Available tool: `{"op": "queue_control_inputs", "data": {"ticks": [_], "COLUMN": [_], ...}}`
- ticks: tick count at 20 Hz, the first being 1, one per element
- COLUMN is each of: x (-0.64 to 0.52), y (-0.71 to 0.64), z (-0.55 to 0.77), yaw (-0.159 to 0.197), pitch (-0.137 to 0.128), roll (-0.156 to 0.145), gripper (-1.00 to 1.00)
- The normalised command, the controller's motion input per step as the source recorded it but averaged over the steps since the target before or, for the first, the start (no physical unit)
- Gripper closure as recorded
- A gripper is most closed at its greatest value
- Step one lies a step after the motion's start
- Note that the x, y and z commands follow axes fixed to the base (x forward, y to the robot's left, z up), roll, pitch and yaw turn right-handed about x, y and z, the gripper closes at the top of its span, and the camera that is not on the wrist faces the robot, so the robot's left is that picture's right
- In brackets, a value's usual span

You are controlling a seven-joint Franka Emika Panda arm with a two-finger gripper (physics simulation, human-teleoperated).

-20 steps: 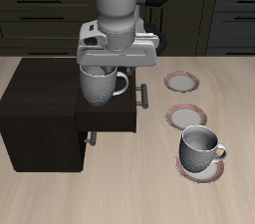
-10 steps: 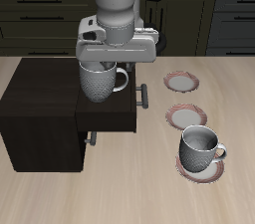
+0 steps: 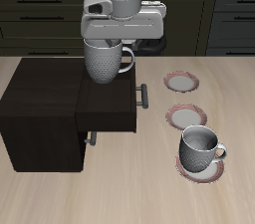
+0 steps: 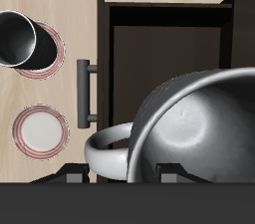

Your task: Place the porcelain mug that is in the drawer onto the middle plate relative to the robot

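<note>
Porcelain mug (image 3: pixel 106 64) — held tight in your jaws, up above the drawer (image 3: pixel 110 109) | next — carry it over the middle plate (image 3: pixel 186 116), then lower.

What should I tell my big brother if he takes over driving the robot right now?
Hand: shut on the porcelain mug, held upright in the air above the open drawer.
Middle plate: bare, between two other plates. The plate nearest the table's front edge holds another grey mug.
Done: mug gripped and lifted out of the drawer.
Left: carry it across to the middle plate, lower it upright onto the centre, open the hand, back away.
</note>
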Motion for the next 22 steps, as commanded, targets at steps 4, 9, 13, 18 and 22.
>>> {"op": "queue_control_inputs", "data": {"ticks": [4,9,13,18,22], "x": [-0.09,-0.11,-0.10,-0.23,-0.25], "y": [0.05,0.16,0.24,0.44,0.41], "z": [0.33,0.31,0.31,0.15,0.15], "yaw": [0.001,0.010,-0.029,-0.028,0.021], "pitch": [-0.032,-0.042,-0.026,-0.013,-0.022], "roll": [-0.008,-0.001,-0.045,-0.007,0.044], "gripper": [1.00,1.00,1.00,1.00,1.00]}}
